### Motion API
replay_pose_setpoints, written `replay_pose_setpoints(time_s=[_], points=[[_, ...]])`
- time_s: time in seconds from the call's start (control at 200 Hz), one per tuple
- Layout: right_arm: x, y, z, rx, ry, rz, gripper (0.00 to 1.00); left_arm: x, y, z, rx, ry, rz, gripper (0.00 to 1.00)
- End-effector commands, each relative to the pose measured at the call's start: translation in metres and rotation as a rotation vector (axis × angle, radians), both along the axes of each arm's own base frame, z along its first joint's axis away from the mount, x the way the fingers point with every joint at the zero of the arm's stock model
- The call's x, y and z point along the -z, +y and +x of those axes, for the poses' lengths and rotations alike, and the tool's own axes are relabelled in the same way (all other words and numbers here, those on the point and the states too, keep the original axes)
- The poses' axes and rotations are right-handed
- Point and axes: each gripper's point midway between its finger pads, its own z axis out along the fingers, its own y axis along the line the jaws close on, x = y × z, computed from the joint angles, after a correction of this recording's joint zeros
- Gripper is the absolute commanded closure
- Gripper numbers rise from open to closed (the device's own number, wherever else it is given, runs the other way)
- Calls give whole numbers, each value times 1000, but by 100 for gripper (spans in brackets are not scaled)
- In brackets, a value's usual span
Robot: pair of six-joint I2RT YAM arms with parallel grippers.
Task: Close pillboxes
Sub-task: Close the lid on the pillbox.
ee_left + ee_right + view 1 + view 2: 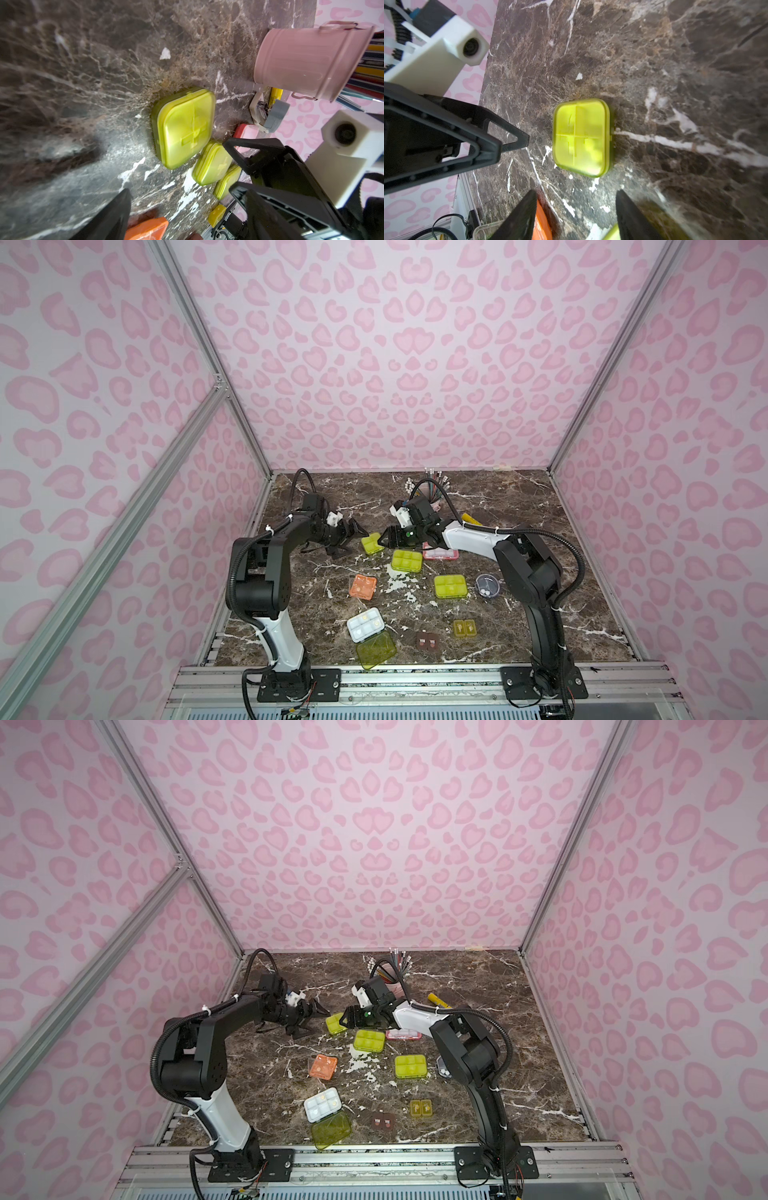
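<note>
Top views show me three yellow-green pillboxes (371, 543) (407, 561) (450, 586) shut, white tray (351, 626) open (still to do); left pincer (348, 543), right pincer (384, 540) both spread, empty.

On the marble tabletop (540, 506), the small square yellow-green plastic pillbox (371, 543) lies between the left pincer (352, 540) and the right pincer (384, 540); the pink metal bucket (307, 62) stands behind the right pincer.
</note>
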Motion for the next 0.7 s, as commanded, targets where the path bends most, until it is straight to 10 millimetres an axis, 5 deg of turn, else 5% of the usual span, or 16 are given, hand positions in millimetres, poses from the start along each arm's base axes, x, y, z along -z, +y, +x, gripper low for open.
replay_pose_setpoints(time_s=[0.0,0.695], points=[[5,3,0,-8,11,10,39,0,-6,6,16,-25,-33,15],[20,19,-2,9,59,61,44,32,-1,17,48,15,25,34]])
